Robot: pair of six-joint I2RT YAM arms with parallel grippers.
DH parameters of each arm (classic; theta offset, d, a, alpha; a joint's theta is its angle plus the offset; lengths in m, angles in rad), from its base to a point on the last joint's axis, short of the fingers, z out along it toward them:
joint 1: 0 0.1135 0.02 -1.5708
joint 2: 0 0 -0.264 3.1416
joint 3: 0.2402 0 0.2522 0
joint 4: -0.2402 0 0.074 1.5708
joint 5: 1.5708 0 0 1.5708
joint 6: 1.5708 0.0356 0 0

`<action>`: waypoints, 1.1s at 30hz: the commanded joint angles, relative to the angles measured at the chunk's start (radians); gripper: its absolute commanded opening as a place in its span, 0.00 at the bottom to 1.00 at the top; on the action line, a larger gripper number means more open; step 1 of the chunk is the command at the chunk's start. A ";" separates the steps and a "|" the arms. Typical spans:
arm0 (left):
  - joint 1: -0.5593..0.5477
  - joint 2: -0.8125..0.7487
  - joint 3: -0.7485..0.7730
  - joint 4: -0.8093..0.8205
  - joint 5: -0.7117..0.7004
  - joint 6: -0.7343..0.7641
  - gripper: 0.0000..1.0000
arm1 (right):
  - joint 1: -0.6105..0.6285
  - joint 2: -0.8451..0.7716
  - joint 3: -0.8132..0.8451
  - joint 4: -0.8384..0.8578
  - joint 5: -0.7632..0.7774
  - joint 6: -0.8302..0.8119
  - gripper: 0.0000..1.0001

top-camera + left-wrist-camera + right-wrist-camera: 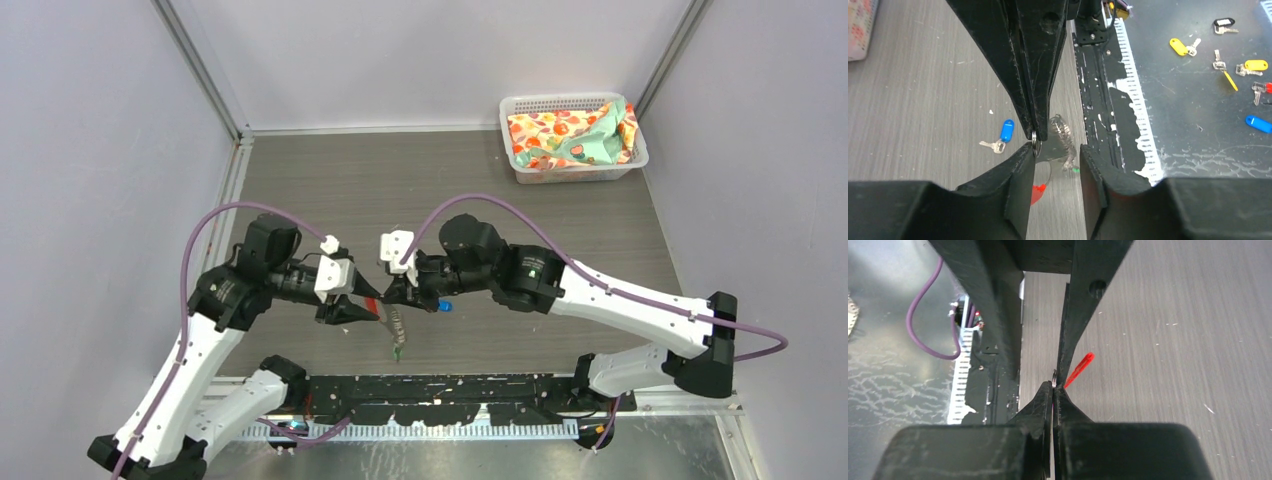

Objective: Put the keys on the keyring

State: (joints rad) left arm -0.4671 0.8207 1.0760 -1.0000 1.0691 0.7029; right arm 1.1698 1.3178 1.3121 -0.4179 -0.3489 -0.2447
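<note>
Grey boards make up the surface (pixel 420 190), and your two arms meet well above it near the front edge. Your right end effector (pixel 1053 388) is closed tight on the keyring (pixel 1034 143). It pinches the thin wire at its very tips, and the red tag (pixel 1079 369) sticks out beside them. Your left end effector (pixel 1055 152) has its jaws apart and holds nothing, but one of its fingers (pixel 1018 190) sits right against the ring. The blue key (pixel 1006 131) lies flat on the surface just beside the arms, not on the ring. Watch out: the pinch is tiny, so a bump from that left finger could twist the wire or pop it loose. The silvery loops (pixel 1063 142) could snag too. You cannot see the ring's opening, because the fingers hide it. The loops hang in the air. The green key (pixel 398 352) is only a small green dot, and you cannot tell if it is threaded on.
</note>
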 commanded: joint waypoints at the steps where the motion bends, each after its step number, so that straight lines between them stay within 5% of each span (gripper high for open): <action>1: -0.004 -0.082 -0.016 0.147 0.027 -0.143 0.42 | 0.002 -0.110 -0.096 0.266 0.045 0.073 0.01; 6: -0.004 -0.168 -0.089 0.337 -0.060 -0.343 0.41 | 0.001 -0.173 -0.199 0.477 0.041 0.173 0.01; 11: -0.004 -0.254 -0.157 0.528 -0.174 -0.552 0.31 | 0.001 -0.212 -0.284 0.634 0.053 0.243 0.01; 27: -0.004 -0.240 -0.156 0.534 -0.050 -0.640 0.27 | 0.002 -0.204 -0.326 0.714 0.051 0.323 0.01; 33: -0.004 -0.234 -0.146 0.534 -0.098 -0.644 0.02 | 0.001 -0.185 -0.311 0.689 0.022 0.327 0.01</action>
State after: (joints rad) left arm -0.4644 0.5755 0.9100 -0.5144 0.9436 0.0814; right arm 1.1675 1.1339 0.9775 0.1791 -0.3161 0.0666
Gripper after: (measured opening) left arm 0.084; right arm 0.026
